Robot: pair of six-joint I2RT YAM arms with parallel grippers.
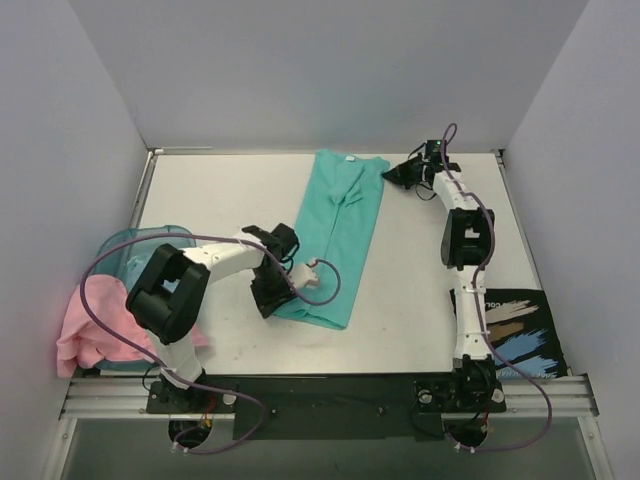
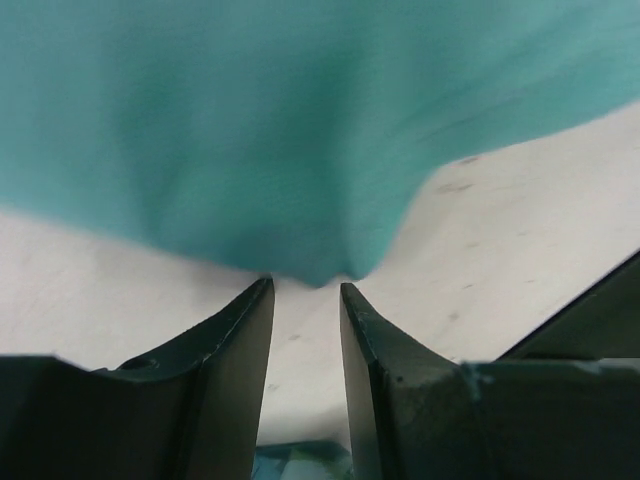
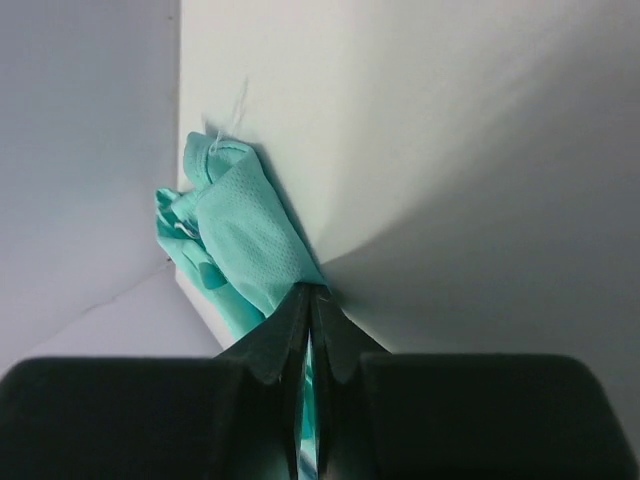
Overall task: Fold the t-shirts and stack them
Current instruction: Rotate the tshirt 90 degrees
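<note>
Teal-green t-shirt (image 1: 338,235), folded into a long strip, lies down the middle of the white table (image 1: 220,195), collar end at the far edge. Pale pink t-shirt (image 1: 90,335) spills over a blue tub (image 1: 130,245) at the near left corner; a dark printed sheet (image 1: 520,325) lies near right. Right gripper (image 3: 310,292) is clenched on cloth at the collar end; left gripper (image 2: 305,285) stands parted, the near hem at its tips. Pale grey walls (image 1: 330,70) enclose three sides.
</note>
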